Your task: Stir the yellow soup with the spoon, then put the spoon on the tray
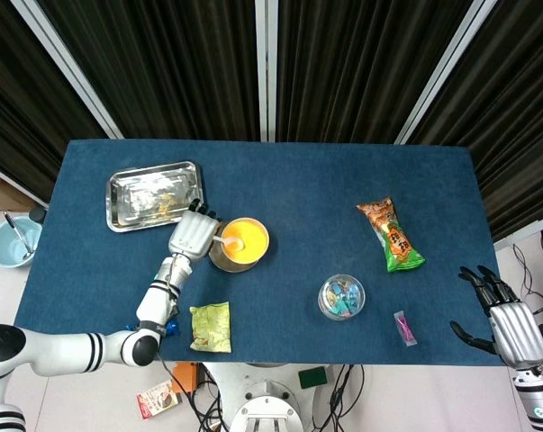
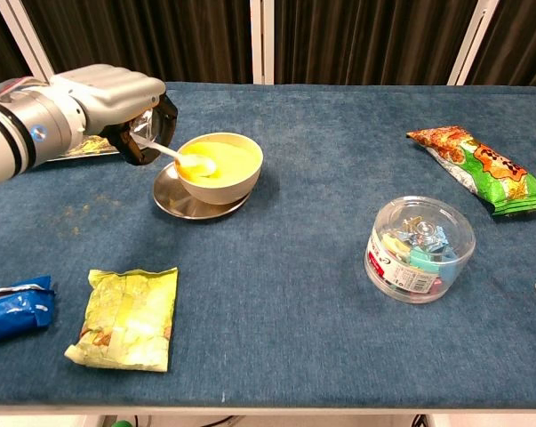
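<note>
A cream bowl of yellow soup stands on a small metal saucer left of the table's middle. My left hand grips the handle of a white spoon, whose bowl lies in the soup near the left rim. The steel tray lies behind and to the left of the bowl, partly hidden by the hand in the chest view. My right hand hangs open off the table's near right corner, holding nothing.
A yellow-green snack pouch and a blue packet lie near the front left. A clear round tub of clips, an orange-green snack bag and a small purple item lie on the right.
</note>
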You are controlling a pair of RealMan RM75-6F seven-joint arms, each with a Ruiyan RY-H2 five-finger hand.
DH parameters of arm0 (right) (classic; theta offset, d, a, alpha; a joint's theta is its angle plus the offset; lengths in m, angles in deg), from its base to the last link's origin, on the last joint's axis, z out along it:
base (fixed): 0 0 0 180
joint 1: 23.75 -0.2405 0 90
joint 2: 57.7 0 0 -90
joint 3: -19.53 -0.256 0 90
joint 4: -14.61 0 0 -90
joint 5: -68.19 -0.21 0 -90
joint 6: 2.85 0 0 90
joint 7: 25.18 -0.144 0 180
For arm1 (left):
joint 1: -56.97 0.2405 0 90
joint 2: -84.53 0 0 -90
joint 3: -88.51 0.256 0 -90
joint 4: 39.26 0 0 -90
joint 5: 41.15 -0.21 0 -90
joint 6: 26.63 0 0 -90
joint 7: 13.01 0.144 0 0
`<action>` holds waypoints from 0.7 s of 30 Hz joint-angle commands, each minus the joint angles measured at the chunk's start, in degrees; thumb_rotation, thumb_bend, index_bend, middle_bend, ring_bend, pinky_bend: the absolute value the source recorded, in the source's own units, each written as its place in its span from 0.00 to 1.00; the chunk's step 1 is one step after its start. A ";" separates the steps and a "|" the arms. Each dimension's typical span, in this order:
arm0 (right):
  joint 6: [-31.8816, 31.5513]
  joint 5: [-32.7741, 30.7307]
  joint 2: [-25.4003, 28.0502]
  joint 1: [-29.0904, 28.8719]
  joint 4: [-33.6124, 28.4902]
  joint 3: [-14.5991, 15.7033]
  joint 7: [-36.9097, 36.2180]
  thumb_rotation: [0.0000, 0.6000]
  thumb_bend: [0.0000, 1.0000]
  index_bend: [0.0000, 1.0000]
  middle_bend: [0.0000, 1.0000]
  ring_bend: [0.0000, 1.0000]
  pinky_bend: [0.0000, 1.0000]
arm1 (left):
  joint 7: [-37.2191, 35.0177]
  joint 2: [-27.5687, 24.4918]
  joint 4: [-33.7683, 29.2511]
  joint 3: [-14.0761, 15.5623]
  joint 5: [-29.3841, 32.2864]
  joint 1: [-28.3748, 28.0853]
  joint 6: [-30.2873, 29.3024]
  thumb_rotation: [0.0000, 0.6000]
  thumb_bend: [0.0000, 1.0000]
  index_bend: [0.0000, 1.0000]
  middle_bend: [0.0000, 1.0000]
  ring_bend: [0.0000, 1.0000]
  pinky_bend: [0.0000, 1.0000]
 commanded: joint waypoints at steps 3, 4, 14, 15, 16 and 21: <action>0.10 -0.07 -0.13 -0.02 0.17 0.02 -0.14 1.00 0.24 0.10 0.19 0.08 0.20 | 6.81 -2.69 -2.93 1.70 -0.61 -1.86 -1.01 1.00 0.45 0.55 0.45 0.25 0.16; 0.06 -0.06 -0.16 -0.01 0.24 0.03 -0.23 1.00 0.24 0.10 0.19 0.08 0.20 | 7.80 -3.07 -3.55 1.72 -0.32 -2.21 -1.05 1.00 0.45 0.55 0.46 0.26 0.16; -0.13 -0.40 -0.27 0.15 0.80 -0.07 -0.81 1.00 0.24 0.10 0.19 0.08 0.20 | 17.00 -4.69 -6.71 2.36 1.33 -5.85 -2.41 1.00 0.48 0.56 0.53 0.31 0.19; -0.14 -0.42 -0.30 0.16 0.86 -0.07 -0.88 1.00 0.24 0.10 0.19 0.08 0.20 | 17.87 -4.68 -6.85 2.44 1.30 -6.17 -2.77 1.00 0.48 0.57 0.54 0.32 0.19; -0.17 -0.44 -0.33 0.19 0.94 -0.07 -0.95 1.00 0.24 0.10 0.19 0.08 0.20 | 18.94 -4.59 -6.91 2.62 1.05 -6.56 -3.26 1.00 0.48 0.57 0.54 0.32 0.19; -0.39 -0.56 -0.44 0.36 1.34 -0.07 -1.35 1.00 0.24 0.10 0.19 0.08 0.20 | 23.52 -3.29 -6.84 4.17 -0.70 -7.56 -5.95 1.00 0.48 0.58 0.55 0.33 0.19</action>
